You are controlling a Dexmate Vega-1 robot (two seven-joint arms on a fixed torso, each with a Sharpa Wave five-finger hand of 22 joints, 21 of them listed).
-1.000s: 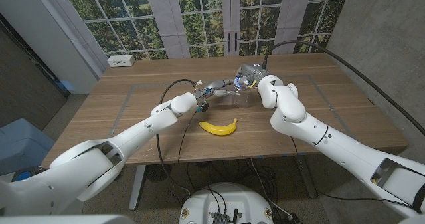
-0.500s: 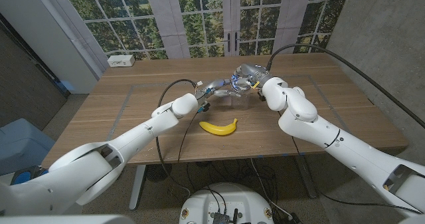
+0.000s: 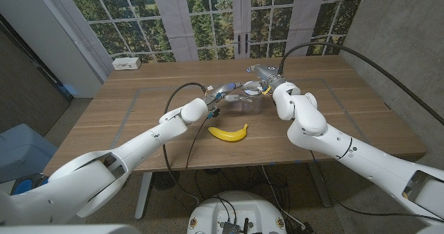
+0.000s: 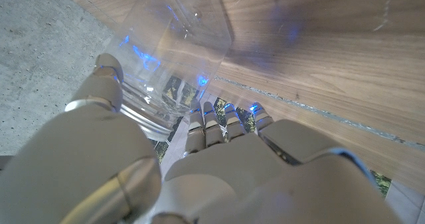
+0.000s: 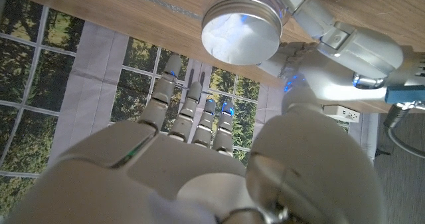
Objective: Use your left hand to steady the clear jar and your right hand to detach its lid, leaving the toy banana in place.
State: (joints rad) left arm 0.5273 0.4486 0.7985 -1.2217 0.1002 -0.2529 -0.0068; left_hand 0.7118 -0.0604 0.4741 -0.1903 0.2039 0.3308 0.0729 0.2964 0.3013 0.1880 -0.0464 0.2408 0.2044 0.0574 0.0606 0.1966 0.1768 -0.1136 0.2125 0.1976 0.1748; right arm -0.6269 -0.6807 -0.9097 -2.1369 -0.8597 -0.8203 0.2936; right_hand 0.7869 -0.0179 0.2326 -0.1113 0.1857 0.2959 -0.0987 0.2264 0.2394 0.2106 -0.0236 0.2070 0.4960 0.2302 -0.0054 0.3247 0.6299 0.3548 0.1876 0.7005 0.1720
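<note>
On the table (image 3: 139, 116), left robot hand (image 3: 223, 93) grips jar (image 3: 244, 102)

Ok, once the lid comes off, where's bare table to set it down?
Bare wood lies to the right of the clear jar, toward the table's right edge, and on the far left half. It is crowded around the jar, between the left hand and right hand, and by the toy banana.
</note>
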